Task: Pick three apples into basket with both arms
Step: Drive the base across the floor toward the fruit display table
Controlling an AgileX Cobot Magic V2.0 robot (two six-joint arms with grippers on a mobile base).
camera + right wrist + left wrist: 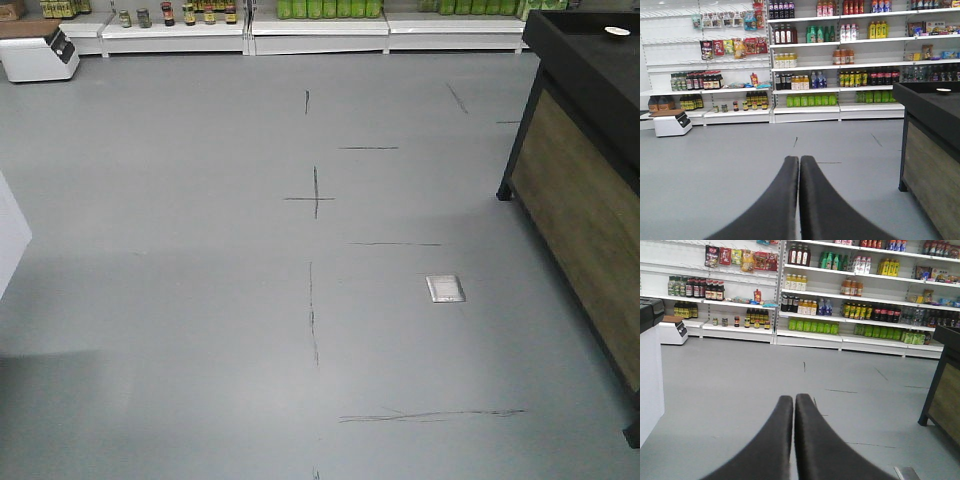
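Well, no apples or basket in view; my left claw (794, 400) and right claw (799, 161) sit pinched together, empty (apples: likely firm, slick, so I'd grip mid-belly).

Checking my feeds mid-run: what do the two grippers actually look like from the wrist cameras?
Both look alike. The left gripper and right gripper each show two matte black fingers, smooth, broad at the base and curving to narrow rounded tips. No cables, markings or arm links appear in any view.
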